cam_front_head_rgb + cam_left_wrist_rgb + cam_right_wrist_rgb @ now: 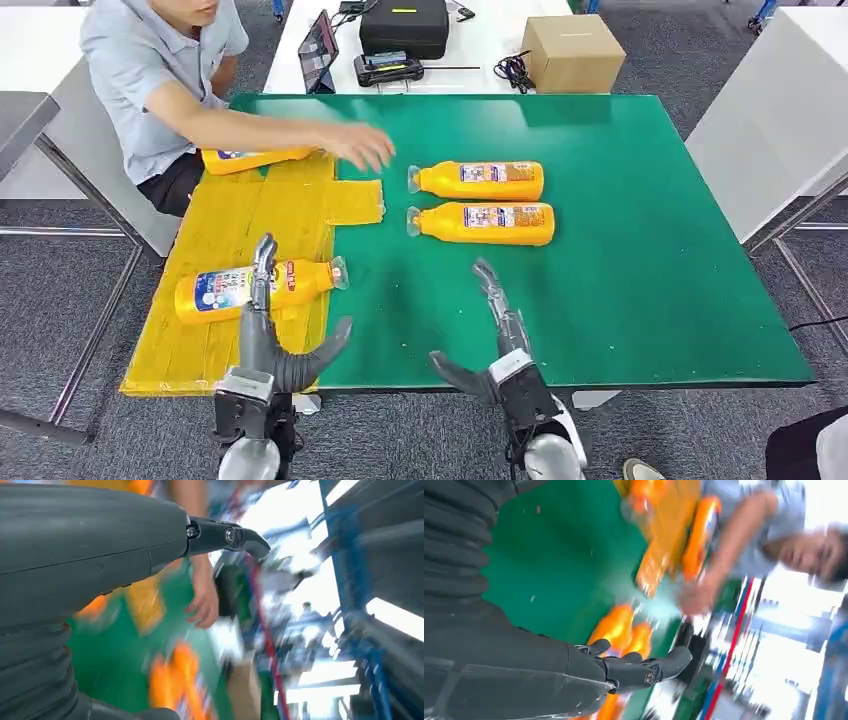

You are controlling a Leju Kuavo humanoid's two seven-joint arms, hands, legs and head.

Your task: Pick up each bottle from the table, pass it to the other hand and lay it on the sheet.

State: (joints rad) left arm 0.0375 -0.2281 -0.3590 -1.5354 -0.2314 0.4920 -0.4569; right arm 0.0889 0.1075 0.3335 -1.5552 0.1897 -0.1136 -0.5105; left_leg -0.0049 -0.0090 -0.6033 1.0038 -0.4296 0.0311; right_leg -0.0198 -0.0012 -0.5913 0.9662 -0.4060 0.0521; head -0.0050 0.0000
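Bottles (481,180) orange, blue-white labels, writing unreadable; one on sheet (230,300).

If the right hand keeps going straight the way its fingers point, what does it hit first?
Probably the nearer bottle on the green table; the right hand points toward its neck end, though depth is unclear.

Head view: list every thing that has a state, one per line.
Left hand: open, above the near bottle.
Right hand: open, over the green table.
Near bottle: lying on the yellow sheet.
Far bottle: lying at the sheet's far edge.
Two middle bottles: lying side by side on the table.
Person's hand: reaching over the table.
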